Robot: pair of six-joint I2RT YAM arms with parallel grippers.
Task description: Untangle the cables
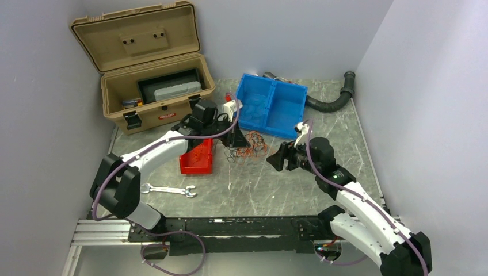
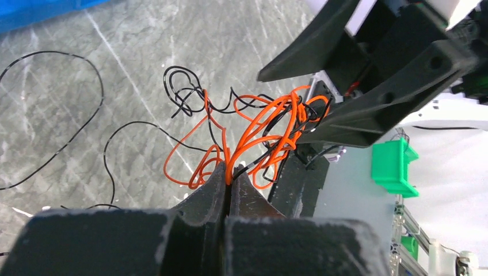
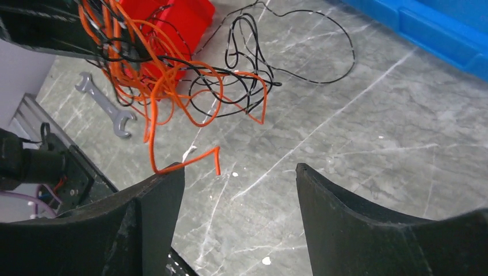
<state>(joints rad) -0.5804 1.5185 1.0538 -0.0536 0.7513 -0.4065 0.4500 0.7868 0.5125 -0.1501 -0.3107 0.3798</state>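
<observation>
The cables (image 1: 248,146) are a tangle of thin orange and black wires held up over mid-table; no blue wire shows. In the left wrist view the orange loops (image 2: 259,129) rise from between my left gripper's fingers. My left gripper (image 2: 232,175) is shut on the orange wires; it shows from above (image 1: 236,138) at the tangle's left. My right gripper (image 3: 239,172) is open and empty, a little right of the tangle (image 3: 172,80); a loose orange wire end (image 3: 198,158) lies over its left fingertip. From above, the right gripper (image 1: 277,156) faces the tangle.
A red bin (image 1: 197,157) sits left of the tangle, a blue two-part bin (image 1: 270,105) behind it. A tan open toolbox (image 1: 151,86) stands at the back left. A wrench (image 1: 170,190) lies front left. A black ribbed hose (image 1: 334,100) curves at the back right.
</observation>
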